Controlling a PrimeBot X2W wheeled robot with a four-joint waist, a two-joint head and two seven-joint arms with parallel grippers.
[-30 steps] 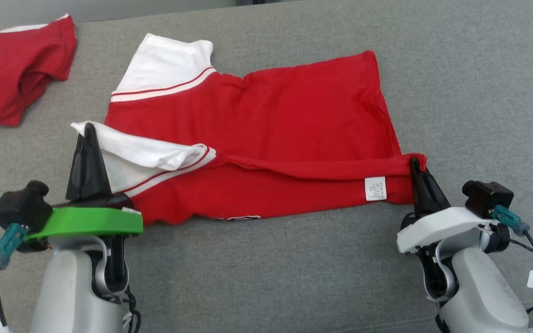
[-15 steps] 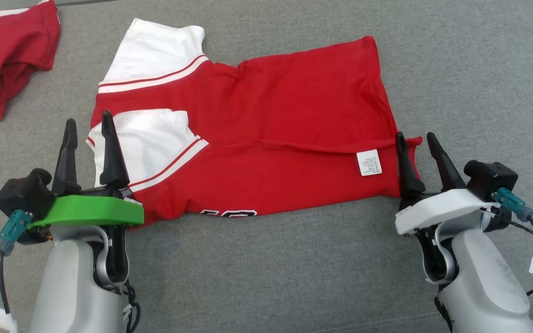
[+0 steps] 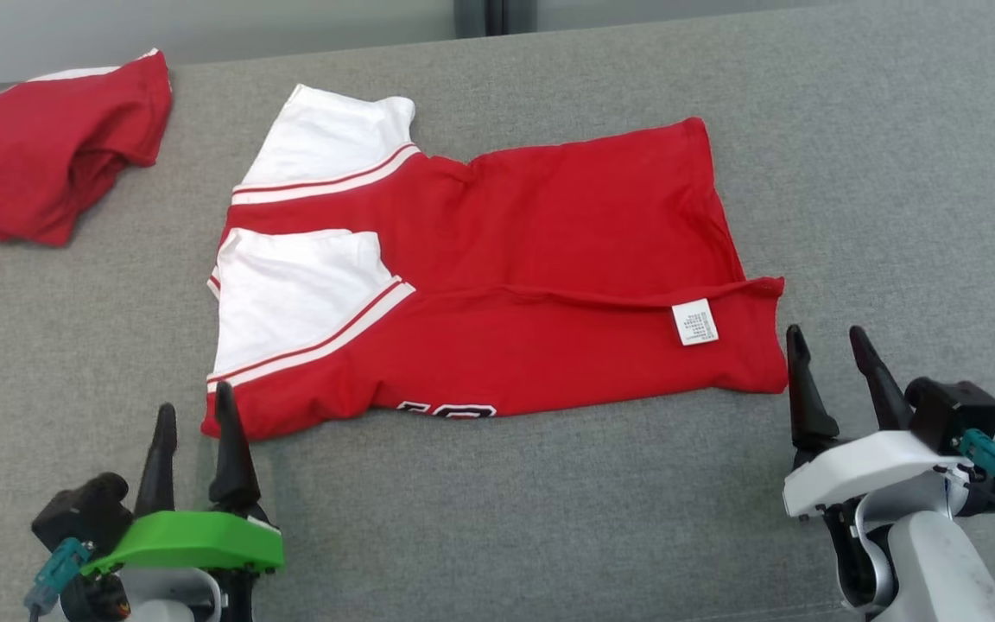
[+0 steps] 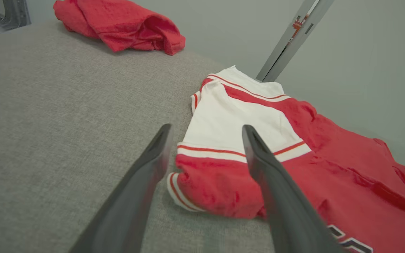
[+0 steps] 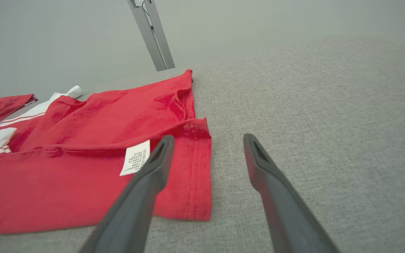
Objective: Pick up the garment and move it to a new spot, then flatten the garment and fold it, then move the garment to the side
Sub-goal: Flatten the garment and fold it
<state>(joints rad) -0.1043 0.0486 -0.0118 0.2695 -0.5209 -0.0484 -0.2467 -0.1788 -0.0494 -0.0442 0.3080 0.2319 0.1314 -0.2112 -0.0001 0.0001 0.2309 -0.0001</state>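
While the red-and-white cloth jersey [image 3: 497,285] lies on the grey woven surface [image 3: 549,518], one long edge folded over, the left gripper [image 3: 194,400] and right gripper [image 3: 826,332] hover by its near corners, fingers spread, empty; the next fold probably needs fresh pinches. A crumpled red garment [image 3: 40,155] lies far-left; pale wall [image 3: 204,26] behind.

Wide, flat bench [image 3: 497,518] under a grey woven cover, fine-grained and even. At its far left, close to the back edge, a loosely folded red cloth [image 3: 40,147], rumpled, folds gaping toward the right, a thin white strip along the far side. Behind the bench, a plain pale grey wall [image 3: 204,26]. In front of that wall, near the middle of the back edge, an upright grey metal post [image 3: 484,15], with a small reddish label [image 4: 299,21] high up in the left wrist view. Past the bench's far corner in that same view, part of a grey metal frame [image 4: 2,14].
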